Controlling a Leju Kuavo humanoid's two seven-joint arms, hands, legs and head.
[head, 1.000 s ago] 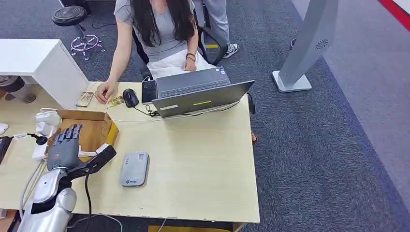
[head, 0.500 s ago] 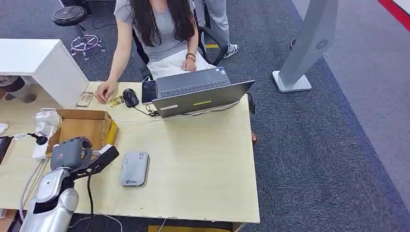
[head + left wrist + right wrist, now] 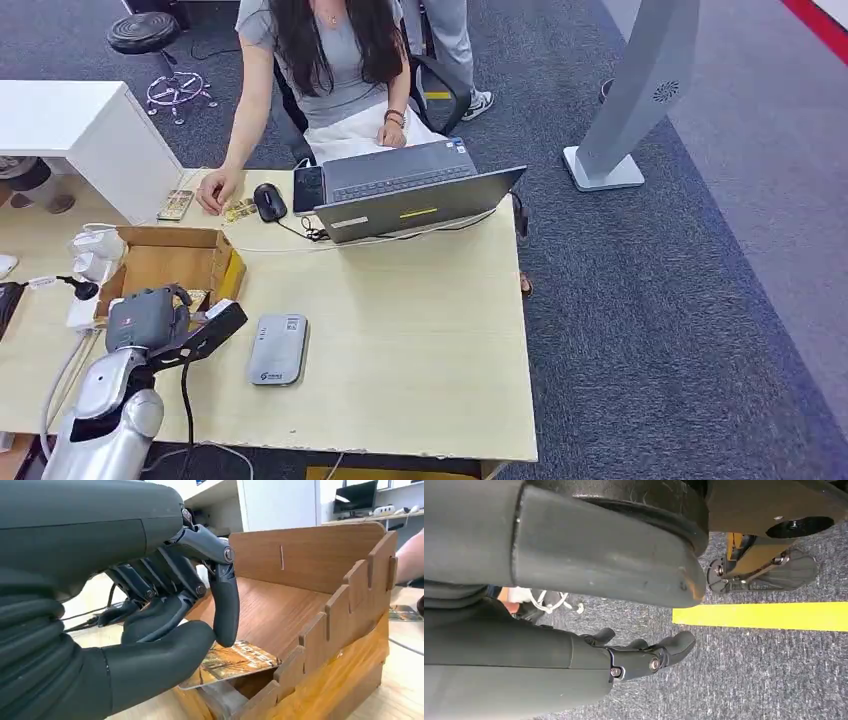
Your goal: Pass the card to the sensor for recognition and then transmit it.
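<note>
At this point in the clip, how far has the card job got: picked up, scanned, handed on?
Pickup is in progress: the left hand pinches a card between thumb and a finger at the open edge of the wooden box, not yet lifted clear. Still left: the card has not reached the grey sensor lying on the table, and no handover has begun. The right hand hangs above the carpet, holding nothing.

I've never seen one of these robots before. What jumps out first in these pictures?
The robot's dark left hand draws the eye: thumb and a finger pinch a picture-printed card at the near edge of an open wooden box on the table's left side. Just right of it on the pale table lies a small grey sensor. Across the table, a person sits at an open laptop.
</note>
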